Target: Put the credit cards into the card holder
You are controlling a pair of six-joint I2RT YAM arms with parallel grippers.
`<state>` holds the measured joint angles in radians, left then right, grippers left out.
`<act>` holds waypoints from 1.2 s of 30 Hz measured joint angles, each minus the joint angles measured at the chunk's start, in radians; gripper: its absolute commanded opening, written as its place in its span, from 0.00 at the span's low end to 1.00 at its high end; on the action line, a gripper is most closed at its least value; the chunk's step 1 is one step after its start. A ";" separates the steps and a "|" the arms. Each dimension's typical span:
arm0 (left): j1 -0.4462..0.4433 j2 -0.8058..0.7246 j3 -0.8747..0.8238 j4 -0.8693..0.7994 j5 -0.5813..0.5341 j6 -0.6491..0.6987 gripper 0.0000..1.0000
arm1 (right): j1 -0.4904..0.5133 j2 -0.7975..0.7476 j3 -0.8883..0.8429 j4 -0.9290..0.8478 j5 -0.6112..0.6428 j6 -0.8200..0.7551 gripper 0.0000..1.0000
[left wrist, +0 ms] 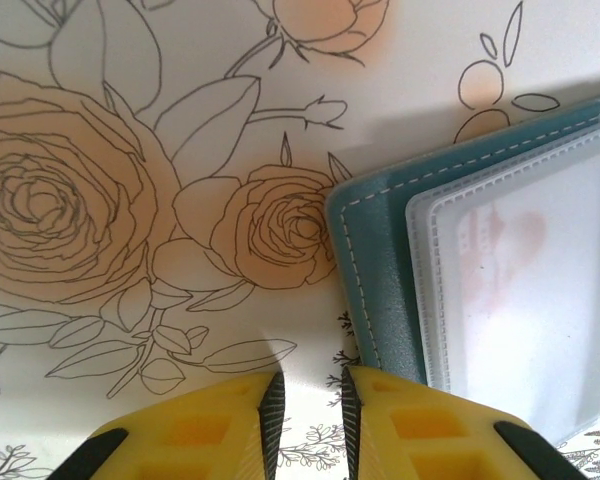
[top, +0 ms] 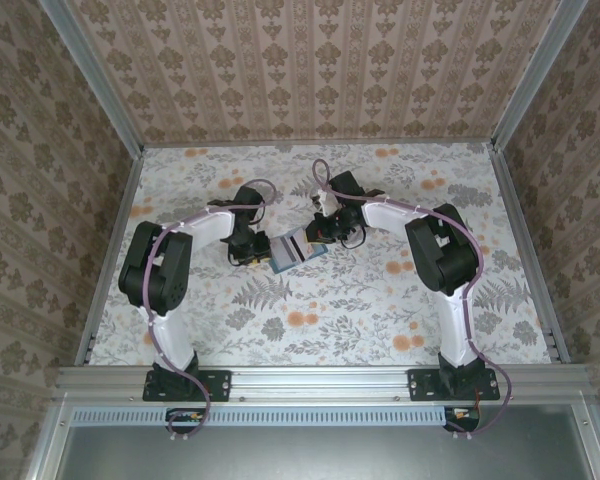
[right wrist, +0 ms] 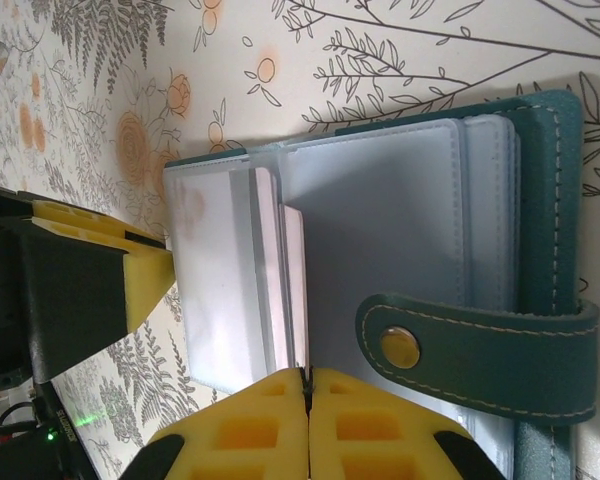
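The teal card holder (top: 298, 247) lies open on the flowered table between both arms, its clear plastic sleeves (right wrist: 380, 210) fanned out and its snap strap (right wrist: 480, 350) flapped over. My right gripper (right wrist: 307, 372) (top: 323, 237) is shut on the edge of a thin pale credit card (right wrist: 294, 280), which stands edge-on in among the sleeves. My left gripper (left wrist: 308, 385) (top: 258, 257) sits at the holder's (left wrist: 380, 260) left edge, jaws slightly apart with bare table between them. Its right finger (left wrist: 420, 420) overlaps the teal cover. A faint reddish card (left wrist: 500, 260) shows through a frosted sleeve.
The floral tabletop (top: 310, 320) is walled by patterned panels with metal frame rails (top: 520, 230) on the sides. In the right wrist view the left gripper's yellow finger (right wrist: 100, 270) sits against the holder's far edge.
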<state>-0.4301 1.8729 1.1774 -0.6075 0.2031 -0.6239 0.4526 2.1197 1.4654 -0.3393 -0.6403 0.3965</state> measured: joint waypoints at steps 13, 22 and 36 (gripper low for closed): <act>0.000 0.012 0.018 -0.022 -0.002 0.000 0.26 | 0.000 -0.046 -0.001 0.000 0.000 0.001 0.07; 0.000 0.018 0.025 -0.030 -0.002 0.000 0.26 | 0.004 -0.006 0.000 0.000 -0.011 0.004 0.07; 0.000 0.032 0.049 -0.056 -0.002 0.000 0.26 | 0.010 0.000 0.012 0.000 -0.026 0.003 0.08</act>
<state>-0.4301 1.9049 1.2263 -0.6632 0.2008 -0.6239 0.4629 2.1193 1.4776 -0.3393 -0.6666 0.3996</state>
